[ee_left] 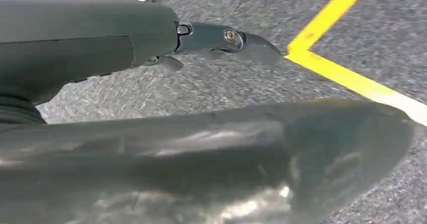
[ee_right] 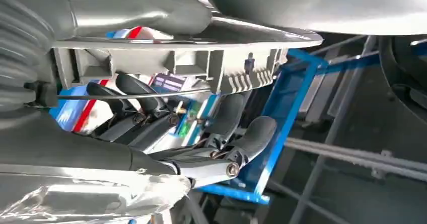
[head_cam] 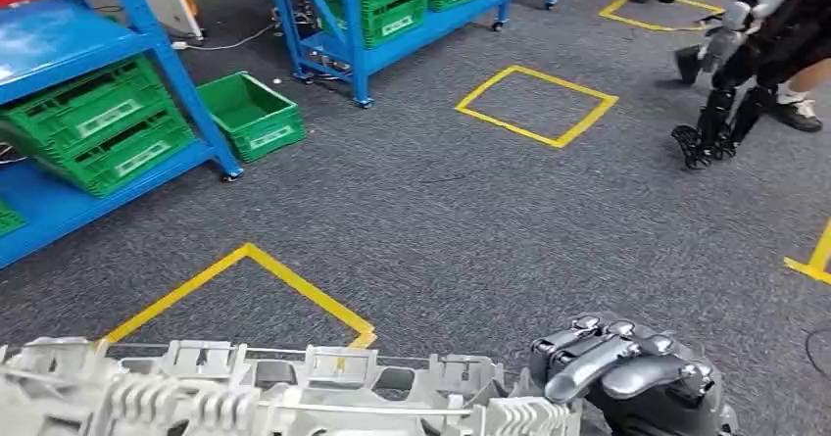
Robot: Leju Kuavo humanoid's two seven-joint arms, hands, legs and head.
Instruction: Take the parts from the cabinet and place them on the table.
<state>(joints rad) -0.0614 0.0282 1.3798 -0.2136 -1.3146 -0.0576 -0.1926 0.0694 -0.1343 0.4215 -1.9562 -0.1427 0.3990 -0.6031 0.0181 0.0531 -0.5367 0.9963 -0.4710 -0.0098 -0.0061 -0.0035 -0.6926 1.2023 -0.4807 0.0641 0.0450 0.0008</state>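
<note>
Carrying the grey ribbed part [head_cam: 265,392] low at the near edge, the right hand [head_cam: 627,372] is curling its fingers around its right end; the left hand's [ee_left: 151,43] grasp I cannot tell. Judging from the blue racks [head_cam: 88,113] far left, transport is underway; next comes finding the counter.

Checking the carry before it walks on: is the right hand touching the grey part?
Touching. In the head view the right hand wraps the end of the grey part; the right wrist view shows fingers under it.

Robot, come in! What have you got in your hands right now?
Right robot hand grips the long grey part. Left robot hand state unclear. Floor ahead: yellow tape square, another robot far right.
</note>
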